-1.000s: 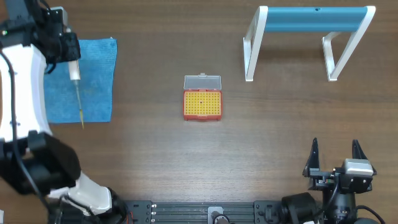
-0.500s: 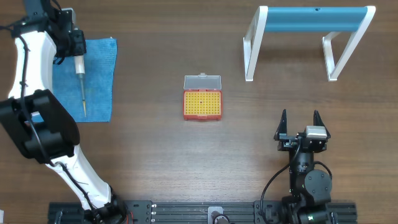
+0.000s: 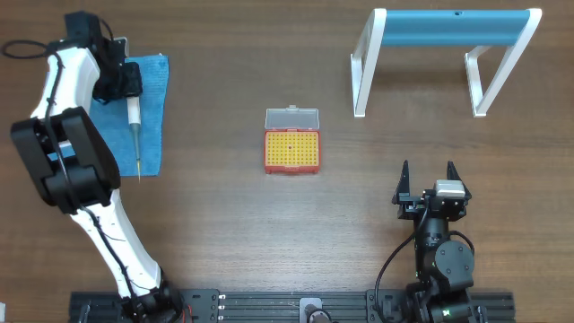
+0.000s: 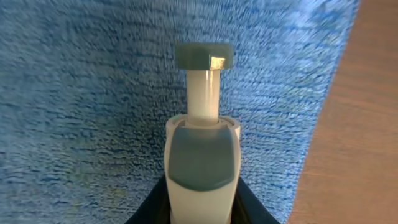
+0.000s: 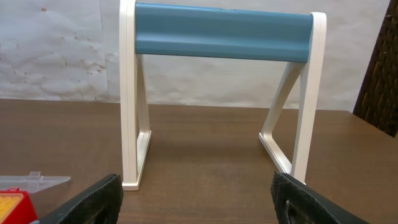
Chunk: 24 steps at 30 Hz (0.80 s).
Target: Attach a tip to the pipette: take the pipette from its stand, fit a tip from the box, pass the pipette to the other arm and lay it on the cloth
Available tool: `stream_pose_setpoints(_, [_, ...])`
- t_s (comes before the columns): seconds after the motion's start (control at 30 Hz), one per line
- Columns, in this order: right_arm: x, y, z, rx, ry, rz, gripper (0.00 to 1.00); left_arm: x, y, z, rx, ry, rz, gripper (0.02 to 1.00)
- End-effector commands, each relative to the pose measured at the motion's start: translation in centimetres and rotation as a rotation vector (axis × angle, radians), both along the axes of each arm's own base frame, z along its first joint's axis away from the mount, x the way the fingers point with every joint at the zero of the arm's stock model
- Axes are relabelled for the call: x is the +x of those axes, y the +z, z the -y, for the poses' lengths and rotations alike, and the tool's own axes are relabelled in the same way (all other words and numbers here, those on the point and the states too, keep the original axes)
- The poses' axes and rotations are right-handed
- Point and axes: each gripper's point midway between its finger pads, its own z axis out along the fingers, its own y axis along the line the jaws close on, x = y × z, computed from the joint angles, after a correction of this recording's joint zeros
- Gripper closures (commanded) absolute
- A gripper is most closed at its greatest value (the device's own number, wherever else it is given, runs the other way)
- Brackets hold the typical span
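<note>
My left gripper [image 3: 119,79] is shut on the white and grey pipette [image 3: 133,113] at the far left, over the blue cloth [image 3: 152,99]. The pipette's yellow tip [image 3: 138,161] points toward the cloth's near edge. In the left wrist view the pipette [image 4: 202,158] stands between my fingers with its plunger cap [image 4: 203,55] against the cloth [image 4: 74,93]. I cannot tell whether it touches the cloth. The tip box [image 3: 291,149] sits open mid-table. The pipette stand [image 3: 448,31] is at the far right. My right gripper [image 3: 427,179] is open, facing the stand [image 5: 217,31].
Bare wooden table [image 3: 224,233] lies between the cloth and the tip box. The tip box corner [image 5: 15,199] shows beside my right gripper [image 5: 199,205]. The left arm's white links [image 3: 67,117] cover the cloth's left part.
The left gripper has carried the pipette rightward and toward the near side over the cloth. The right arm came up from the bottom right, then nearly stopped.
</note>
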Motion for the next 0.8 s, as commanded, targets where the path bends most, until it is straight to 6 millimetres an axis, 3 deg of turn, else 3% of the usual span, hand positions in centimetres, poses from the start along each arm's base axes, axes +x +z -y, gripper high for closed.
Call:
stream_pose_setpoints(0.03, [0.0,0.0,-0.2,0.012,0.015,0.006,0.211,2.8,3.2,-0.8,0.019,0.019,0.091,0.928])
stream_pose_setpoints(0.13, [0.0,0.3,-0.2,0.015,0.015,0.020,0.211,2.9,3.1,-0.9,0.018,0.019,0.086,0.915])
stream_pose_setpoints(0.4, [0.0,0.9,-0.2,0.019,0.015,0.043,0.213,1.7,-0.4,-0.9,0.017,0.021,-0.009,0.908])
stream_pose_setpoints(0.57, [0.0,0.9,-0.2,0.018,0.015,0.043,0.213,1.6,-0.8,-1.1,0.025,0.024,-0.020,0.895])
stream_pose_setpoints(0.8, [0.0,1.2,-0.2,0.020,0.015,0.055,0.213,1.5,-0.9,-1.1,0.026,0.021,-0.021,0.805])
